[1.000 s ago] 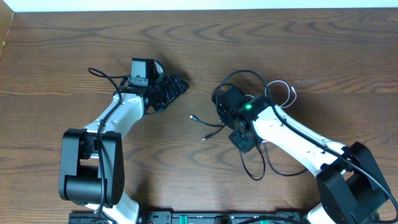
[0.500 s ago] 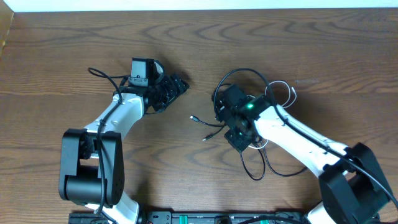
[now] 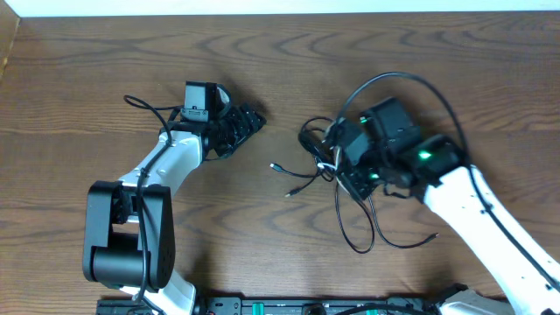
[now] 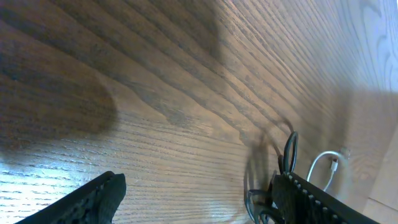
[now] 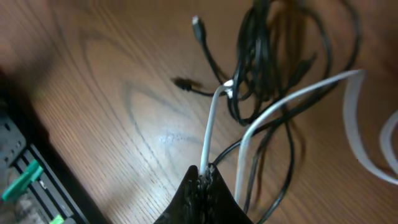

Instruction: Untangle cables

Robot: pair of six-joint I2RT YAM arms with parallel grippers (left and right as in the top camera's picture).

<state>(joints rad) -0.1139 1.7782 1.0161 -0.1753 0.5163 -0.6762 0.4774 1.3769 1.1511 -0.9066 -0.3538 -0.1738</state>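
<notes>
The right hand (image 5: pixel 204 179) is clamped on the white cable (image 5: pixel 210 127), black cable (image 5: pixel 264 56) tangled just beyond; left hand (image 3: pixel 248 120) gapes empty.

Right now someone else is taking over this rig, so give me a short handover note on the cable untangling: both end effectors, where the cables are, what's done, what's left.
Left end effector: open, empty, left of centre, apart from the cables.
Right end effector: shut on the white cable.
Cables: black cable lies in loose loops right of centre on the table; the white one runs from the grip into those loops.
Done: white cable gripped.
Left: the two are tangled together. Draw the white one out, probably with the left end effector pinning the black loops, then lay them apart.
</notes>
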